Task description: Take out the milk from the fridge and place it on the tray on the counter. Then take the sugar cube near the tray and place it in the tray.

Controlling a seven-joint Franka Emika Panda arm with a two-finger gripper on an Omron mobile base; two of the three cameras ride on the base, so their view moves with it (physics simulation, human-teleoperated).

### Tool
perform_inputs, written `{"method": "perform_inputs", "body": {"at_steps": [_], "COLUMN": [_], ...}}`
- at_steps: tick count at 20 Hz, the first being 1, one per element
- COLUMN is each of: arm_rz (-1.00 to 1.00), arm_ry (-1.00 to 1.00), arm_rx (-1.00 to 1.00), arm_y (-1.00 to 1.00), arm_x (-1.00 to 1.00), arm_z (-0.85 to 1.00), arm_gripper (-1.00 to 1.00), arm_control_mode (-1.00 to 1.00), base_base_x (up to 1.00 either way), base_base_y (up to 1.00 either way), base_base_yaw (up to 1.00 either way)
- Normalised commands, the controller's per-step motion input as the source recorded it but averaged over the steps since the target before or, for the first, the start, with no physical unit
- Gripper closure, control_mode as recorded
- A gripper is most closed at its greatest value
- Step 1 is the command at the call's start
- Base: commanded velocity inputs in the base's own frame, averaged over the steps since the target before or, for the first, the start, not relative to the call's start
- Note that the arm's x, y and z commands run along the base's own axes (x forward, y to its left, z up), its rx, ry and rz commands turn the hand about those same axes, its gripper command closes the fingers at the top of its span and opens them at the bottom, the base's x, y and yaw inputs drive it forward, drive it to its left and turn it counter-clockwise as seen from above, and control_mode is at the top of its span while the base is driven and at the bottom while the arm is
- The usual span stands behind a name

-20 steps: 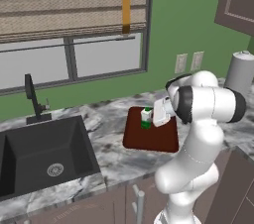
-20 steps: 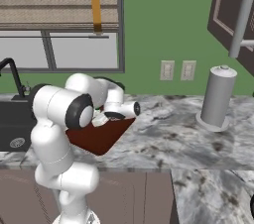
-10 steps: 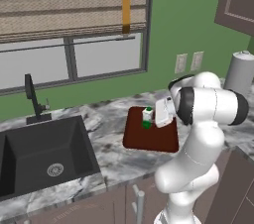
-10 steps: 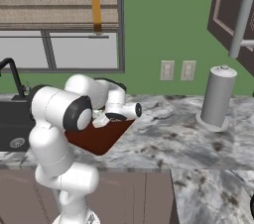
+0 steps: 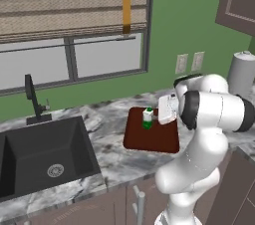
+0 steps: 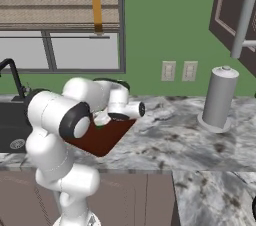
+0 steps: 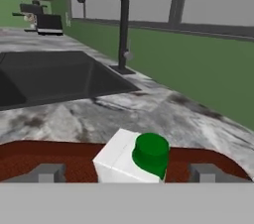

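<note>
A marbled counter (image 5: 109, 162) runs under a window — the tray (image 5: 152, 137) sits mid-depth, the milk (image 5: 147, 118) upright near its back edge. Right base view: the arm hunches over the tray. Hand view: the gripper (image 7: 126, 172) straddles the carton, fingers (image 7: 47, 172) apart, untouching; bare counter beyond toward the sink (image 7: 49, 77).

The milk (image 5: 147, 118), a small white carton with a green lower band and green cap, stands upright on the tray (image 5: 149, 139), directly in front of the pincer (image 7: 126, 173) and centred between its spread tips. The tray, flat, dark reddish-brown and round-cornered, lies beneath the pincer on the marbled counter (image 5: 112, 162).
</note>
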Motion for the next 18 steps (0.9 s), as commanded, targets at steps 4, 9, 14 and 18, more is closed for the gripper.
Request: {"method": "perform_inputs", "body": {"at_steps": [4, 9, 14, 18], "arm_rz": [0.00, 0.00, 0.00, 0.00], "arm_ry": [-0.09, 0.04, 0.17, 0.00], "arm_rx": [0.00, -0.02, -0.14, -0.24], "arm_y": [-0.27, -0.21, -0.29, -0.19], "arm_x": [0.00, -0.01, -0.02, -0.23], "arm_z": [0.57, 0.51, 0.35, 0.09], "arm_gripper": [-1.00, -1.00, -1.00, -1.00], "arm_control_mode": [-1.00, -1.00, -1.00, -1.00], "base_base_x": [0.00, 0.00, 0.00, 0.00], "base_base_y": [0.00, 0.00, 0.00, 0.00], "base_base_yaw": [0.00, 0.00, 0.00, 0.00]}}
